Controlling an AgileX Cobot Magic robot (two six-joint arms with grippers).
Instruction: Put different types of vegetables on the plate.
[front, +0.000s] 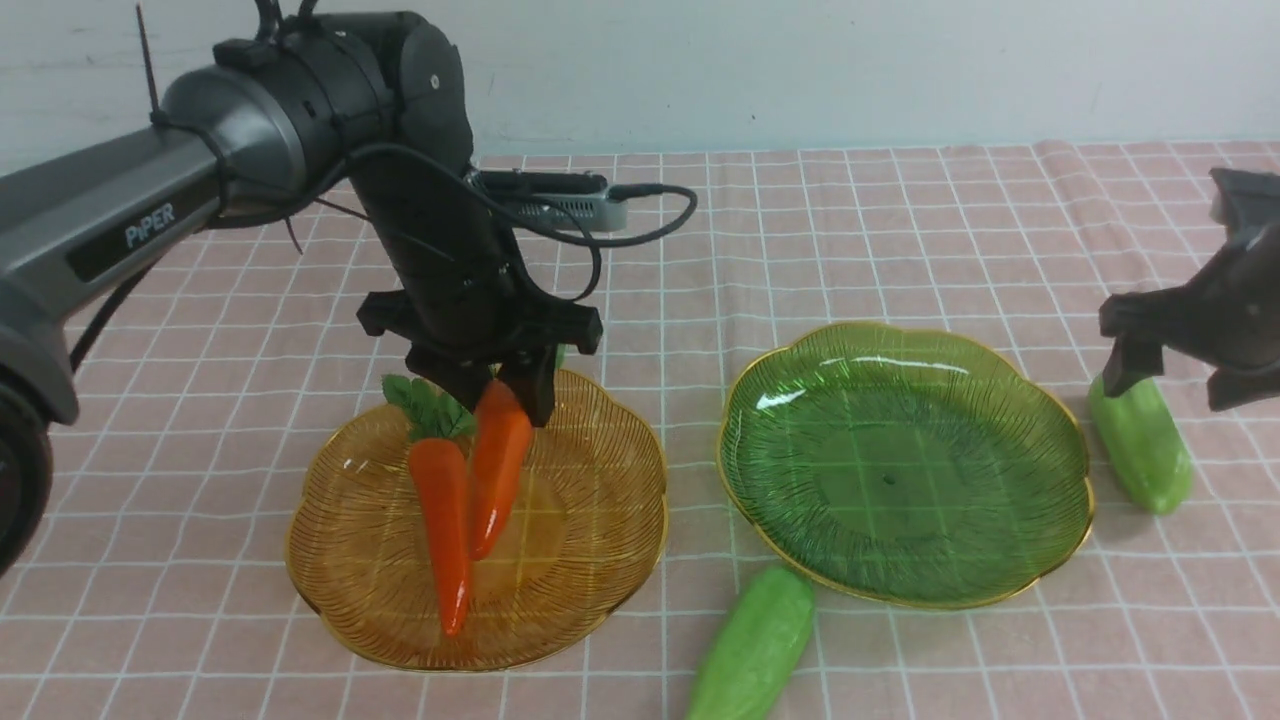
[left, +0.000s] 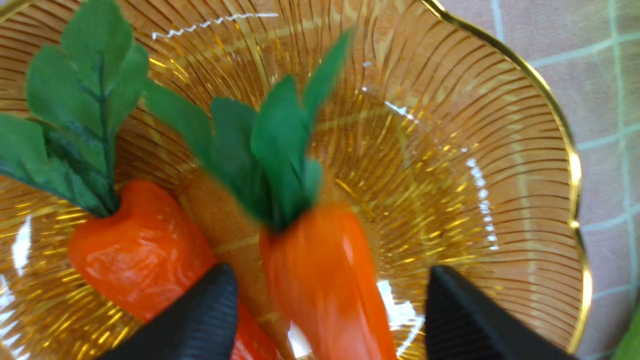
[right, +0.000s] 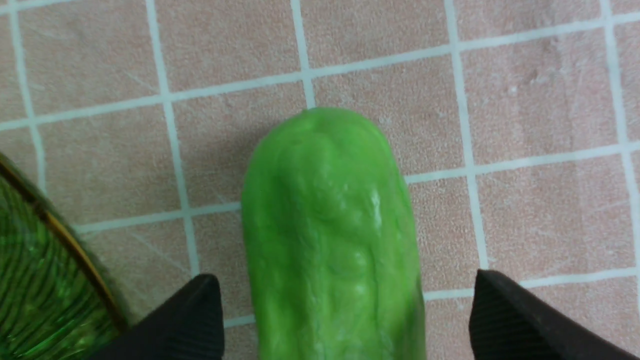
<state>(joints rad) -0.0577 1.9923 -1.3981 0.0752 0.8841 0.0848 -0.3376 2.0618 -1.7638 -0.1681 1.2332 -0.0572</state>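
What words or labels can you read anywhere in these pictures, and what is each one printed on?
"PiPER": white letters on a dark panel along the left arm, in the front view.
No other words, numbers or signs are readable in any view.

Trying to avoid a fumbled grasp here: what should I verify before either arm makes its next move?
1. The left gripper is open: ok, fingers apart around the tilted carrot.
2. The tilted carrot is settled on the orange plate: cannot tell; it is blurred in the left wrist view.
3. The other carrot lies on that plate: ok.
4. The right gripper is open astride the gourd: ok, neither finger touching it.
5. The green plate has room: ok, nothing on it.
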